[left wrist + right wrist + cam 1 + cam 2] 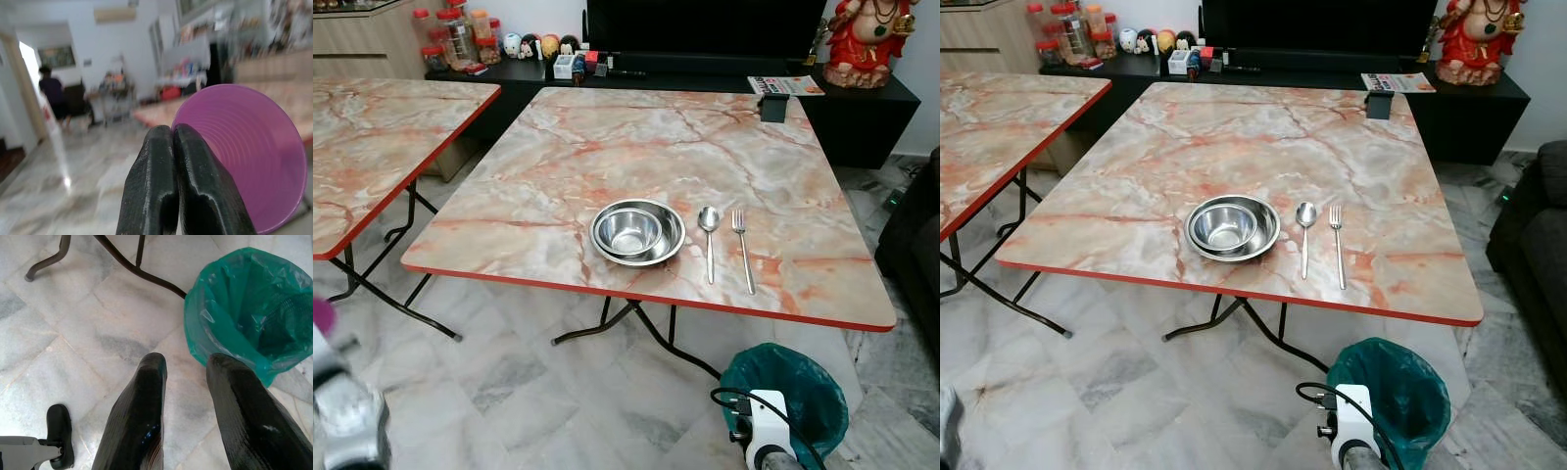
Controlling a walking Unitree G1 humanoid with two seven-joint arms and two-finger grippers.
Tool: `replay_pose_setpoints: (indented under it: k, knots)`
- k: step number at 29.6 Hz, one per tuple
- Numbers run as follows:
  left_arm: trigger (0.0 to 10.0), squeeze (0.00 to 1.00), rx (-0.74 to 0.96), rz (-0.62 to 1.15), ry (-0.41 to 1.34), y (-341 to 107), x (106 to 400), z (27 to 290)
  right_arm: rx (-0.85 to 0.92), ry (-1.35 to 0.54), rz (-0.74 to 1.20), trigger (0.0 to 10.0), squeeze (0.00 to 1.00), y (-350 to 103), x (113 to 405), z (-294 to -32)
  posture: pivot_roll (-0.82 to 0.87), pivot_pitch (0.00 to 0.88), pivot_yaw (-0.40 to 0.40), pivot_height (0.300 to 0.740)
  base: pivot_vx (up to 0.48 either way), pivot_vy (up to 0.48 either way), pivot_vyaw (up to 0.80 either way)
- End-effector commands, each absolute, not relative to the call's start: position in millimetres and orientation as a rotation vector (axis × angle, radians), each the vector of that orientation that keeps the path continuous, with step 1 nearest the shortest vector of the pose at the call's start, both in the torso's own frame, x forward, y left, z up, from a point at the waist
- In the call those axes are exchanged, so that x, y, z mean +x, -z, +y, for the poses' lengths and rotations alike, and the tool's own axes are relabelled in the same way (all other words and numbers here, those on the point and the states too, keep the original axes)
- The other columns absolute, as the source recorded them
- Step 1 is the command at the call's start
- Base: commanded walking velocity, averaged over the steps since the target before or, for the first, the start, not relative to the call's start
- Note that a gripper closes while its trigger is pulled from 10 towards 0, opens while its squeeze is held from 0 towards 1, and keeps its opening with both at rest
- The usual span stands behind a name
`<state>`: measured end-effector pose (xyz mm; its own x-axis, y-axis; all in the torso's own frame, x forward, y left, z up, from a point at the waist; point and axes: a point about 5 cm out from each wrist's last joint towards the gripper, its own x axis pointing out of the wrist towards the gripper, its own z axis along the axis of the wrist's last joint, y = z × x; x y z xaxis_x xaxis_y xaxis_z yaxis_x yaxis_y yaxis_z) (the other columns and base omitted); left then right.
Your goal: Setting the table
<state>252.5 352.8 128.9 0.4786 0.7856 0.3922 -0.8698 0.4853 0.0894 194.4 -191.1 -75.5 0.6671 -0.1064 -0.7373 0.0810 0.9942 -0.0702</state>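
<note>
My left gripper (172,142) was pinched together on the rim of a purple plastic cup (244,156), low at the frame's left edge. It looked light and thin-walled, likely to buckle, so I judged the rim safest. My right gripper (186,369) hung apart.

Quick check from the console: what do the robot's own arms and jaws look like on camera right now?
The left arm appears as a blurred silver-grey casing. The right arm has a white housing with black fittings and a black cable looped over it. Both the left gripper and the right gripper have two long, rounded, glossy black fingers; the right ones carry small scuffs.
</note>
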Motion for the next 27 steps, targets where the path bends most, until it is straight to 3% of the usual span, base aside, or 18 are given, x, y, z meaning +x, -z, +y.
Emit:
replay_pose_setpoints:
  k: [1, 6, 7, 8, 14, 21, 27]
  knots:
    - [10.0, 0.0, 0.333, -0.358, -0.999, -141.1, 259.2, 349.0, -0.031, 0.109, 0.849, 10.0, 0.0, 77.4, 191.5, -190.4, 0.02, 0.013, 0.03, 0.74, 0.0, 0.0, 0.0]
    - [10.0, 0.0, 0.333, -0.423, -0.955, -157.9, 269.1, 342.0, -0.032, 0.109, 0.851, 10.0, 0.0, 77.7, 191.0, -190.3, 0.02, 0.013, 0.03, 0.74, 0.0, 0.0, 0.0]
    - [10.0, 0.0, 0.131, -0.448, -0.713, -174.5, 300.0, 316.0, -0.031, 0.109, 0.851, 10.0, 0.0, 77.8, 190.7, -190.1, 0.02, 0.014, 0.032, 0.74, 0.0, 0.0, 0.0]
    - [10.0, 0.0, 0.042, -0.473, -0.591, -184.1, 312.5, 302.4, -0.031, 0.109, 0.851, 10.0, 0.0, 77.9, 190.7, -189.7, 0.02, 0.013, 0.034, 0.74, 0.0, 0.0, 0.0]
    - [10.0, 0.0, -0.143, -0.432, -0.318, -203.9, 340.3, 263.2, -0.022, 0.12, 0.85, 10.0, 0.0, 77.9, 190.7, -189.2, 0.0, 0.013, 0.05, 0.74, 0.0, 0.0, 0.0]
    - [10.0, 0.0, -0.298, -0.353, -0.214, -207.3, 355.1, 247.2, -0.015, 0.128, 0.849, 10.0, 0.0, 78.0, 190.7, -188.5, 0.0, 0.012, 0.059, 0.74, 0.0, 0.0, 0.0]
    - [10.0, 0.0, -0.296, -0.266, -0.051, -210.8, 370.8, 223.7, -0.009, 0.134, 0.846, 10.0, 0.0, 78.1, 190.8, -186.9, 0.0, 0.014, 0.073, 0.74, 0.0, 0.0, 0.0]
